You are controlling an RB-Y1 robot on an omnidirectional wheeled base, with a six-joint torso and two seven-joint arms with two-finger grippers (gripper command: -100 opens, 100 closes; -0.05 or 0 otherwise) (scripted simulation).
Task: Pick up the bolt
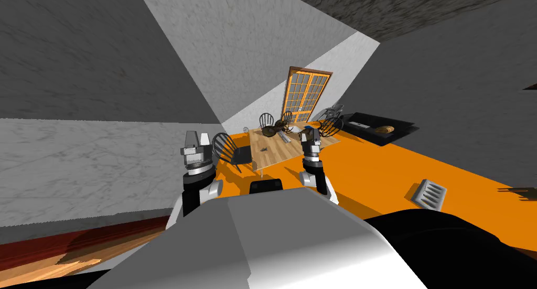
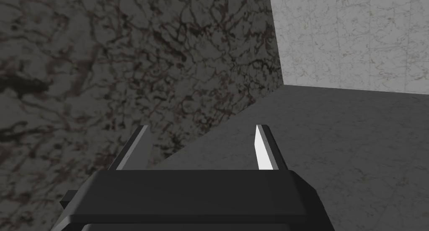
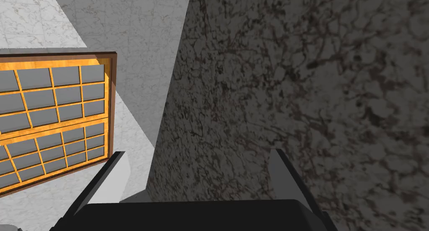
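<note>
Two grippers stand raised in the head view, my left gripper (image 1: 197, 140) and right gripper (image 1: 310, 135), and beyond them is a wooden table (image 1: 272, 153) where a small dark speck, seemingly the bolt (image 1: 264, 150), lies on the near part of the top. In the left wrist view my fingers (image 2: 264, 149) stand spread, gripping nothing. In the right wrist view my fingers (image 3: 281, 174) are likewise parted and bare.

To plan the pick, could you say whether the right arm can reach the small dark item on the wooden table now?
Probably not: the right gripper, open, points up at walls, and the wooden table holding the item stands far ahead.
</note>
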